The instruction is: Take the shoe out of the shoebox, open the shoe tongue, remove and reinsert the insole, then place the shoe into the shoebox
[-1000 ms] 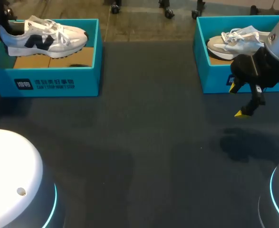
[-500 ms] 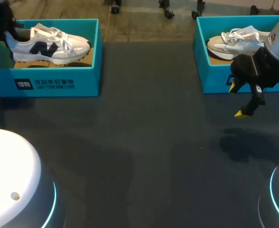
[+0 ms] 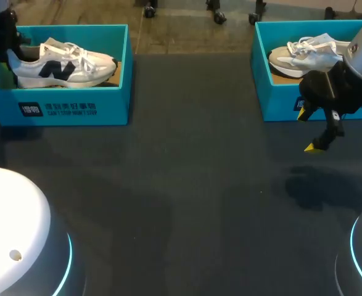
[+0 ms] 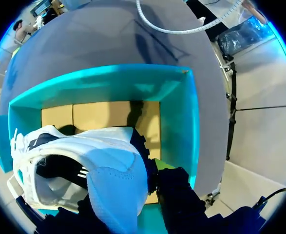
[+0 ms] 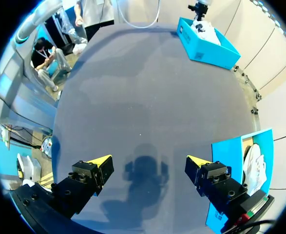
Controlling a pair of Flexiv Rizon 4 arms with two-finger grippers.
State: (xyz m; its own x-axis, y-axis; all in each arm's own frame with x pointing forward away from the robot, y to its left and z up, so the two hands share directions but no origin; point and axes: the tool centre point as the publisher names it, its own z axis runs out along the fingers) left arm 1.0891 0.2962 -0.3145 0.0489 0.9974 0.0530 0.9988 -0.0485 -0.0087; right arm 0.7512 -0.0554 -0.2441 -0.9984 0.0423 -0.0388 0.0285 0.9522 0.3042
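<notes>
Gripping the shoe (image 3: 63,61) by its heel, the left tool (image 4: 128,187) is at the far left of the scene. Its fingers are clamped on either side of the heel collar. The shoe is held inside the left box (image 3: 69,108), toe pointing right and sole up at about the near wall's rim. I cannot tell whether the sole touches the cardboard floor (image 4: 104,114).

With the shoe inside the box and held like this, the step is either the first lift-out or the last put-back. I cannot say which, but both call for the same care. The heel sits close to the box's left wall, so the tool should travel straight up or straight down and keep the sole level. That way the toe does not dip and catch the near wall. A heel-only hold lets the long toe end sag, so a slow, steady move seems wise, and the grip should only loosen once the sole lies flat.

Across the dark tabletop (image 3: 187,185), the right tool (image 3: 308,131) hangs above the surface with its yellow tips well apart, holding nothing. It is just in front of the right box (image 3: 273,105), which holds a second shoe (image 3: 304,52). It stands well clear of the left arm's work.
</notes>
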